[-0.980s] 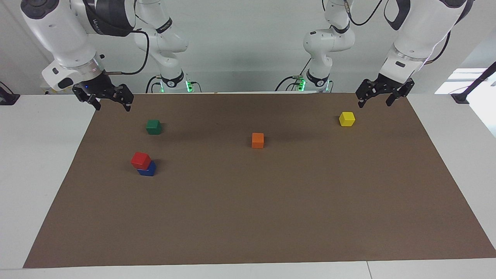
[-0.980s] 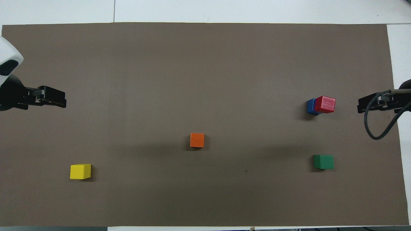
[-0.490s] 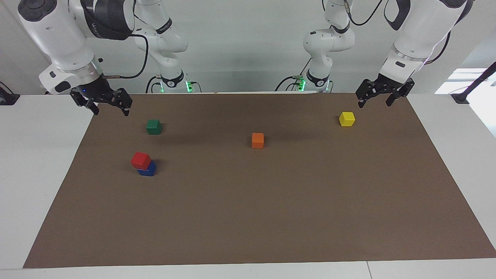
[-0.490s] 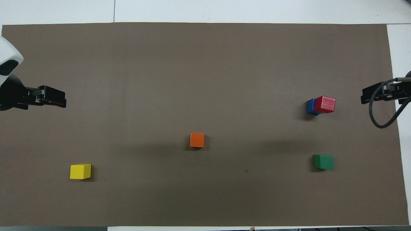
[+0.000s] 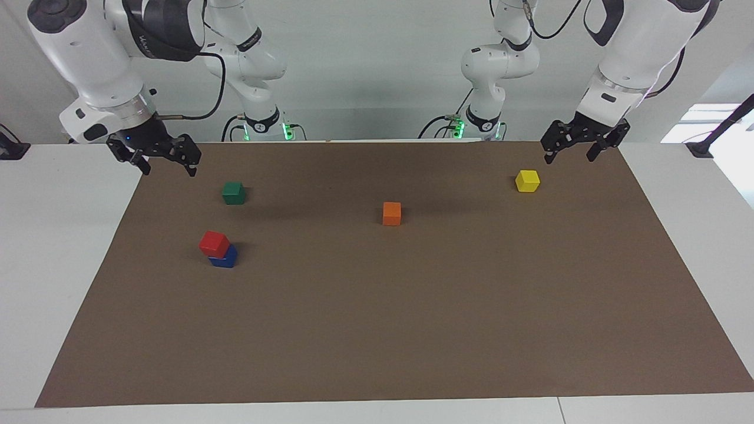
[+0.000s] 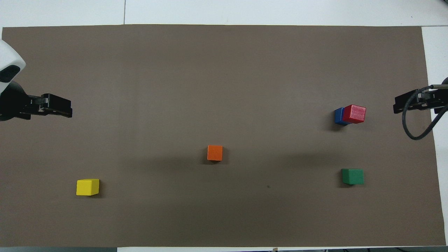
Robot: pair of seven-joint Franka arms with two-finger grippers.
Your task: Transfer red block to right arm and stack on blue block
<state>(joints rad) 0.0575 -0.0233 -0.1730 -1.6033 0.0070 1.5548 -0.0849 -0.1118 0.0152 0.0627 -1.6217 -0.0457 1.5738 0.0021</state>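
The red block sits on top of the blue block, toward the right arm's end of the table; the stack also shows in the overhead view, red block over blue block. My right gripper is open and empty, raised over one side of the mat, apart from the stack. It shows at the edge of the overhead view. My left gripper is open and empty, raised over the mat's other side. It shows in the overhead view.
A green cube lies nearer to the robots than the stack. An orange cube lies mid-table. A yellow cube lies toward the left arm's end. A brown mat covers the white table.
My right gripper has shifted a little away from the robots' end. The left arm and the blocks have not moved.
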